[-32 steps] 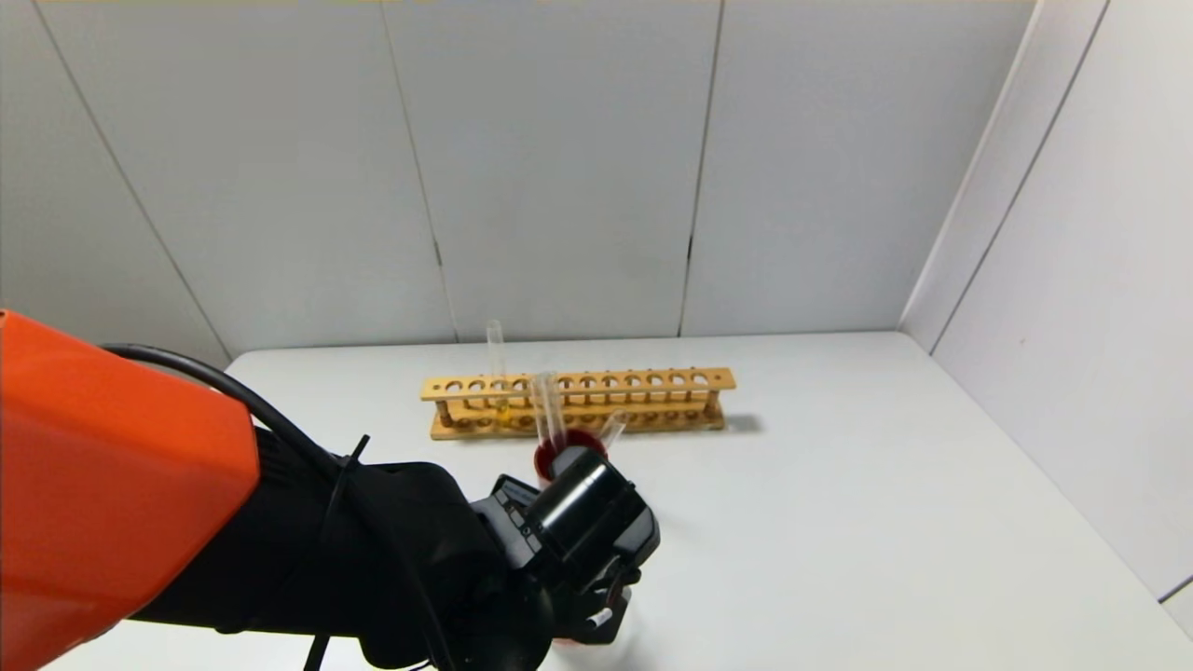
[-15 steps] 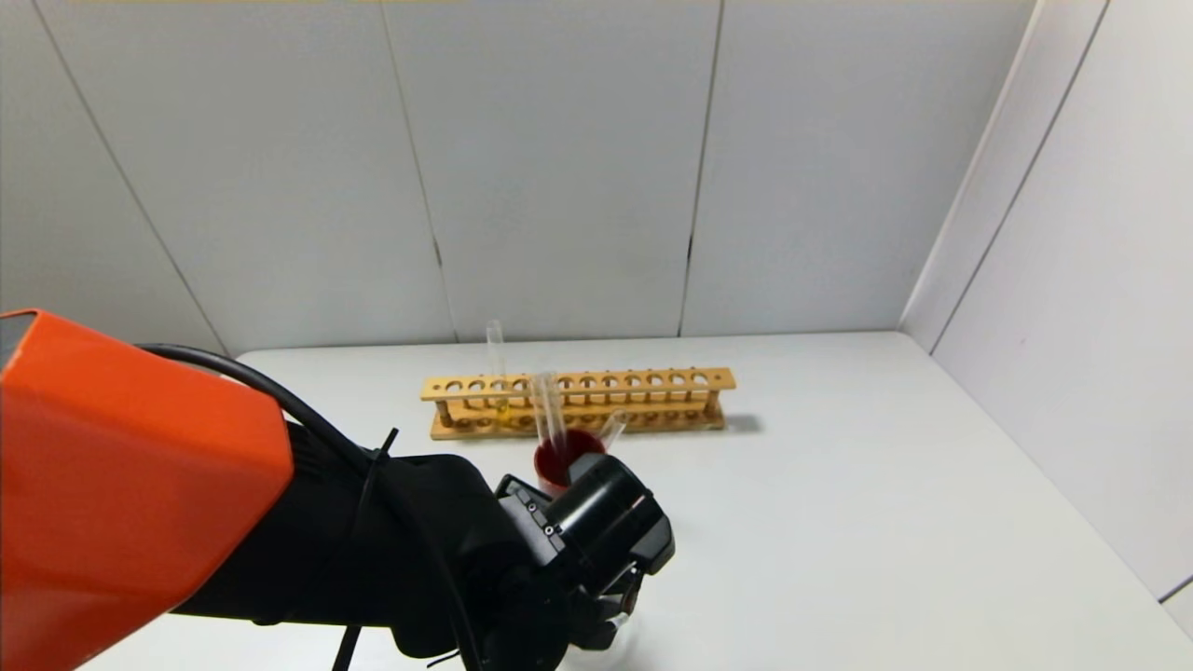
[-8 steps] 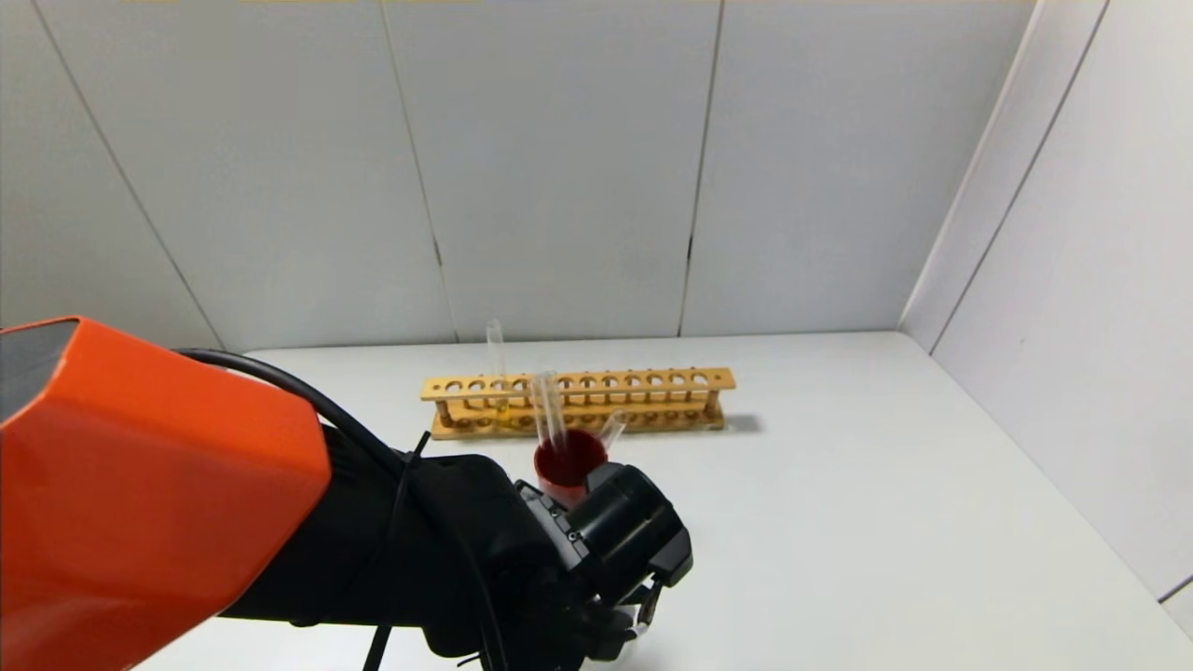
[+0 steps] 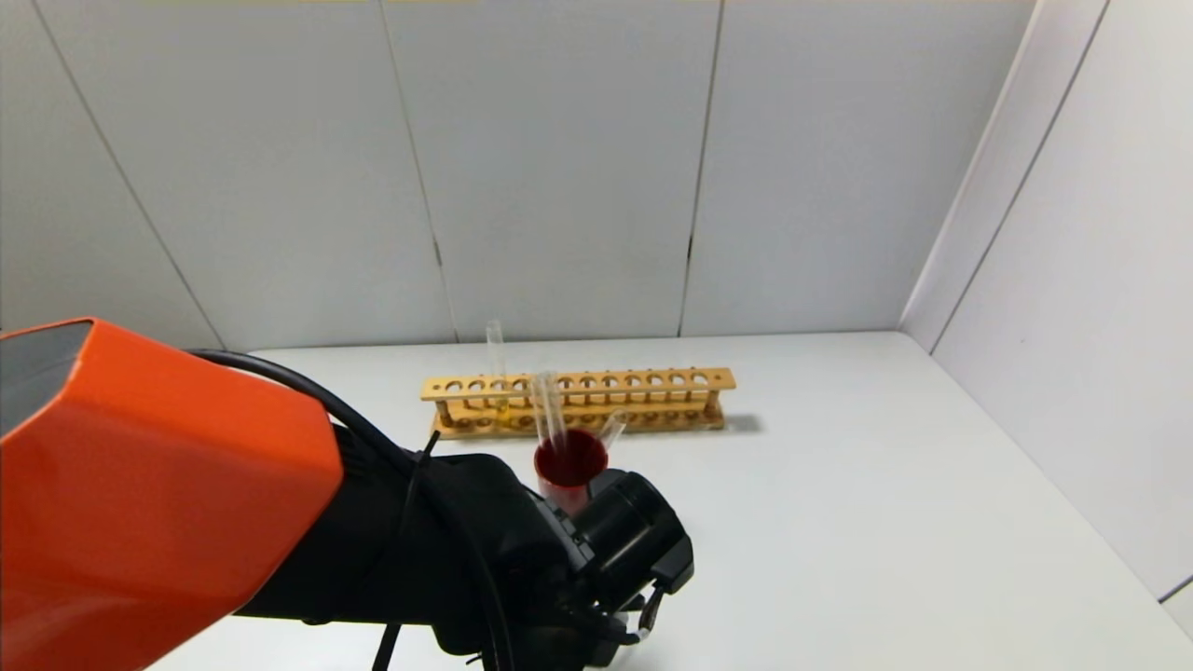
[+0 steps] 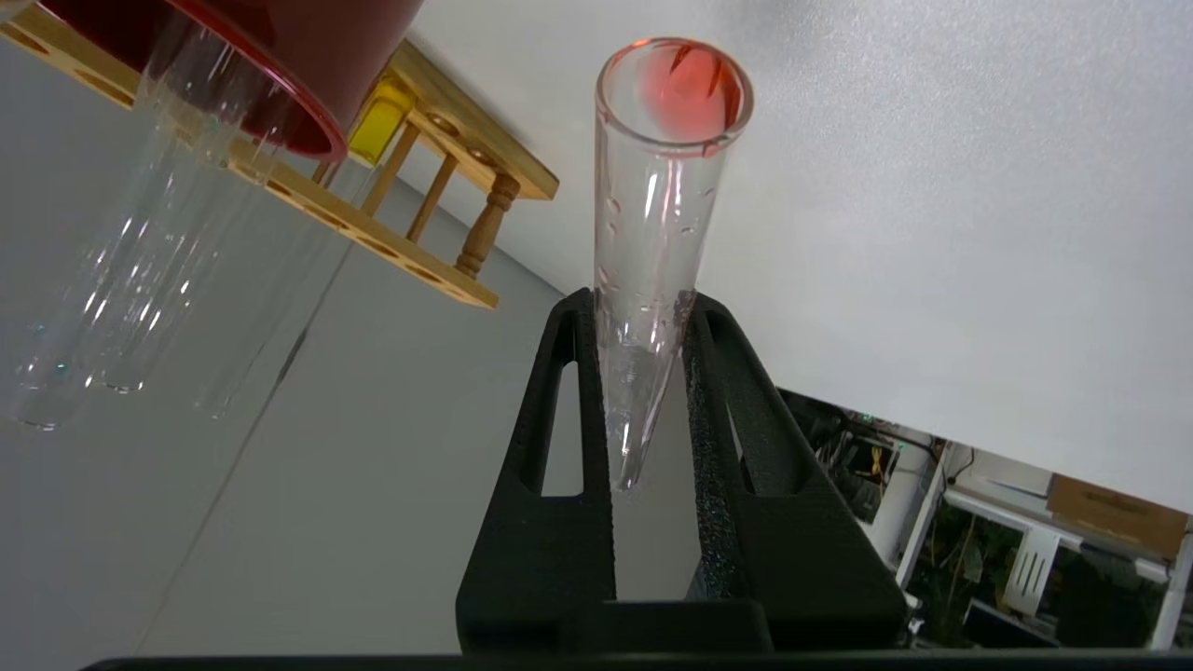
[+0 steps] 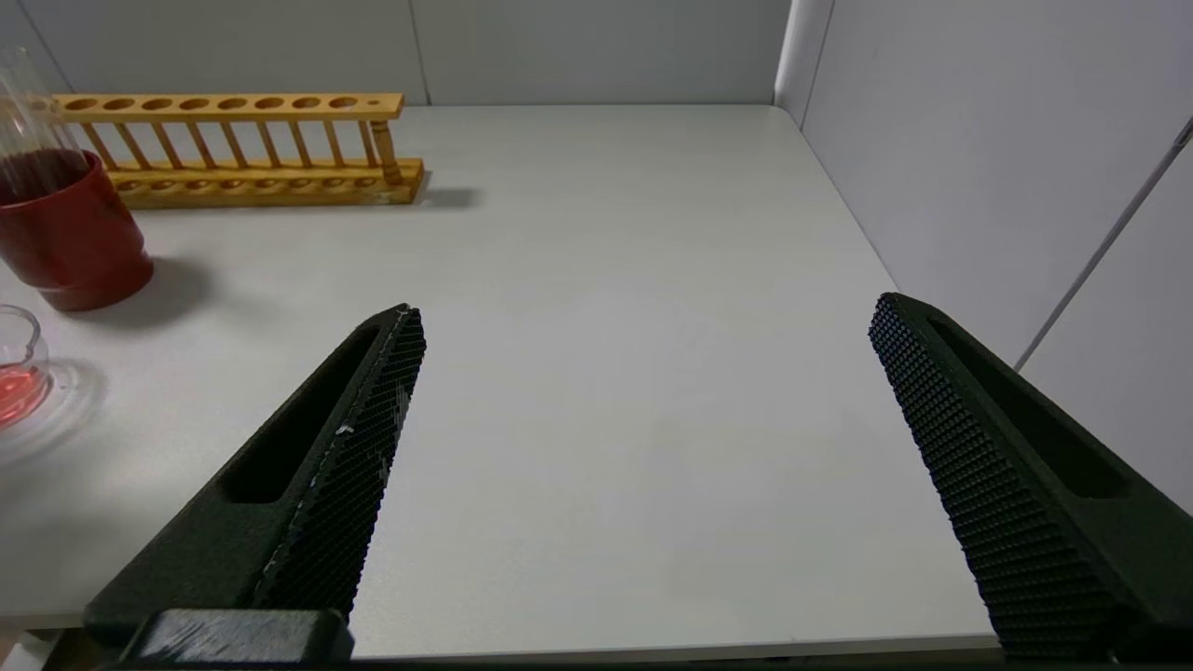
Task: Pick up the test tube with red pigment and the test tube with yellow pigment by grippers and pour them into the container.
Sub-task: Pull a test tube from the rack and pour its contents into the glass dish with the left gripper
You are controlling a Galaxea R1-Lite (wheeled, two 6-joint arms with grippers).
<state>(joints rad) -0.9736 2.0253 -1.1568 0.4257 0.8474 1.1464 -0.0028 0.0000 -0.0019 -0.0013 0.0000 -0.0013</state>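
Black jaws of the left gripper (image 5: 643, 373) are clenched on the test tube with red pigment (image 5: 657, 233), which runs lengthwise between them: its rounded end sits deep in the gap, both inner faces press its sides, and its open mouth juts well past the tips, showing a smear of red inside. In the head view the left gripper (image 4: 643, 610) hangs low over the near part of the white bench (image 4: 839, 522), just in front of the dark red cup (image 4: 569, 469), and hides what lies under it.

The container (image 6: 19, 373) appears only in the right wrist view, at the picture's edge: a clear glass beaker with a shallow pool of red liquid, standing on the bench near the dark red cup and apart from it. Several colourless tubes (image 4: 548, 410) lean in the cup.

Behind the cup stands the wooden rack (image 4: 578, 401). The test tube with yellow pigment (image 4: 497, 373) stands upright in a hole toward the rack's left end, yellow at its foot.

The right gripper (image 6: 643, 457) hovers over the bare right side of the bench, jaws released and spread wide, grasping nothing.
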